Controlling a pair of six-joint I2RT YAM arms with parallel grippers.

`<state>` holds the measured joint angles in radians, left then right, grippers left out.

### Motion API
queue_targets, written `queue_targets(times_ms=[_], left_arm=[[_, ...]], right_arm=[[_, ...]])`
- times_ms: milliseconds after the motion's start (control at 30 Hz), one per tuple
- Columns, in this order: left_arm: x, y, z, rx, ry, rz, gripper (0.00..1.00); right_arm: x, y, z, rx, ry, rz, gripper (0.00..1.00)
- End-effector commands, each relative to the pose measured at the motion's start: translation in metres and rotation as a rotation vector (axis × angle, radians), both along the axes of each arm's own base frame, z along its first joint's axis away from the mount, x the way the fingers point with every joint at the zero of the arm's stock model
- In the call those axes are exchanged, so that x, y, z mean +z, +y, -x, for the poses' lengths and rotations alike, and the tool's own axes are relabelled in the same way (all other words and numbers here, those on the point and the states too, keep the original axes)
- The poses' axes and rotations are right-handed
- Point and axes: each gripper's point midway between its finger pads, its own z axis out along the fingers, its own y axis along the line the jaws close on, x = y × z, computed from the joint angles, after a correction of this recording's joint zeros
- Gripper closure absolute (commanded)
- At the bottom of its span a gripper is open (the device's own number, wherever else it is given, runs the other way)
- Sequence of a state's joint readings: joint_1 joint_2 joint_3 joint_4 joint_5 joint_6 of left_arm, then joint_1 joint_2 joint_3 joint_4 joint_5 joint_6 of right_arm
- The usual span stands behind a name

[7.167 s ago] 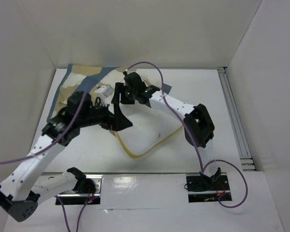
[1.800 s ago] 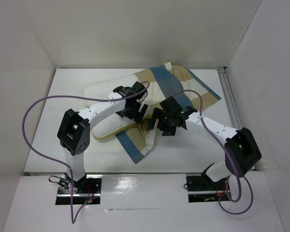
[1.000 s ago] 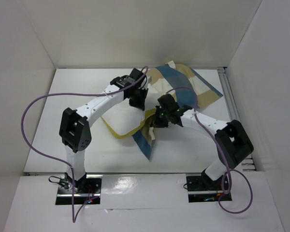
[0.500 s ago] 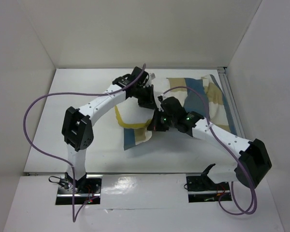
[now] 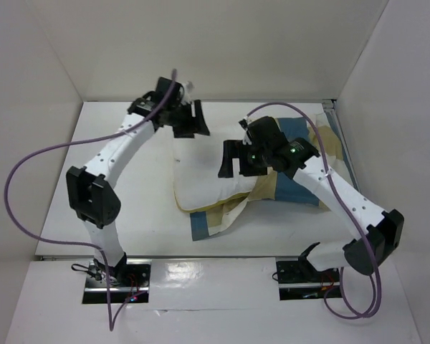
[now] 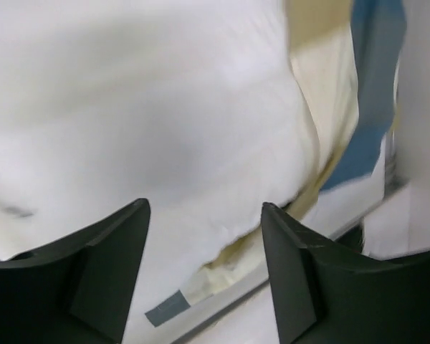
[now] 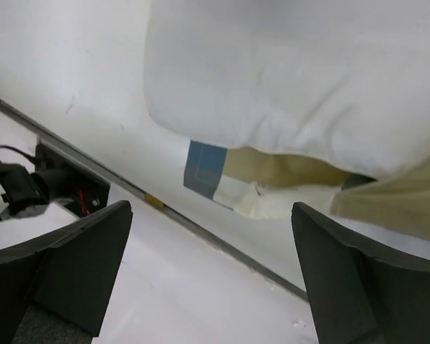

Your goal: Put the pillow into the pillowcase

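Treat the pillow [image 5: 204, 179] as light and squashy, the pillowcase [image 5: 201, 226] as thin and limp. Pinch the loose hem toward the surface's near edge. Note left tool [image 5: 192, 126] and right tool [image 5: 236, 160] spread, holding nothing.

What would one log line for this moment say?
left jaws: open, empty | right jaws: open, empty | pillow: partly inside pillowcase, one end sticking out bare | stage: insertion unfinished

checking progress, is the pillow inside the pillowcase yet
Partly in: the pillow has its right end under the pillowcase; the left part lies bare.
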<state>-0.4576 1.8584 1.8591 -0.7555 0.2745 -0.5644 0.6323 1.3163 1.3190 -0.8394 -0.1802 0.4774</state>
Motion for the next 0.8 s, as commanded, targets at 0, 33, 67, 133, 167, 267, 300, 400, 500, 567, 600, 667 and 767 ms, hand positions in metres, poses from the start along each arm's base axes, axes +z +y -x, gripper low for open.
queue_targets(times_ms=[0, 33, 67, 133, 167, 267, 300, 400, 500, 567, 600, 667, 767], left_arm=[[0.000, 0.072, -0.028, 0.239, 0.059, -0.017, 0.28], [-0.004, 0.089, -0.029, 0.290, 0.083, -0.012, 0.30], [-0.003, 0.115, -0.036, 0.366, 0.093, 0.001, 0.30], [0.006, 0.153, -0.034, 0.501, 0.096, 0.022, 0.30], [0.009, 0.164, -0.033, 0.538, 0.086, 0.029, 0.30], [0.012, 0.197, -0.024, 0.645, 0.093, 0.040, 0.28], [0.021, 0.204, -0.022, 0.668, 0.066, 0.058, 0.28], [0.024, 0.221, -0.015, 0.700, 0.062, 0.081, 0.28], [0.020, 0.237, -0.011, 0.737, 0.071, 0.088, 0.28], [0.011, 0.248, -0.007, 0.760, 0.091, 0.101, 0.28], [0.011, 0.251, -0.004, 0.766, 0.094, 0.108, 0.29], [0.003, 0.257, 0.001, 0.773, 0.113, 0.105, 0.29], [0.002, 0.264, 0.003, 0.780, 0.111, 0.116, 0.29]], right_arm=[[0.008, 0.009, -0.021, -0.003, -0.038, 0.031, 0.00], [0.020, 0.011, -0.044, -0.071, -0.097, 0.039, 0.00], [0.008, 0.021, -0.067, -0.109, -0.100, 0.056, 0.00], [-0.002, 0.031, -0.118, -0.237, -0.129, 0.111, 0.00], [-0.006, 0.036, -0.139, -0.272, -0.141, 0.113, 0.00], [-0.033, 0.067, -0.203, -0.304, -0.128, 0.120, 0.00], [-0.045, 0.075, -0.215, -0.303, -0.114, 0.133, 0.00], [-0.085, 0.119, -0.246, -0.221, -0.053, 0.091, 0.00], [-0.112, 0.173, -0.242, -0.029, -0.013, -0.054, 0.12], [-0.127, 0.215, -0.195, 0.176, 0.057, -0.141, 0.25], [-0.124, 0.227, -0.183, 0.268, 0.025, -0.153, 0.42], [-0.127, 0.240, -0.144, 0.412, 0.072, -0.152, 0.72], [-0.166, 0.218, -0.074, 0.580, 0.200, -0.006, 1.00]])
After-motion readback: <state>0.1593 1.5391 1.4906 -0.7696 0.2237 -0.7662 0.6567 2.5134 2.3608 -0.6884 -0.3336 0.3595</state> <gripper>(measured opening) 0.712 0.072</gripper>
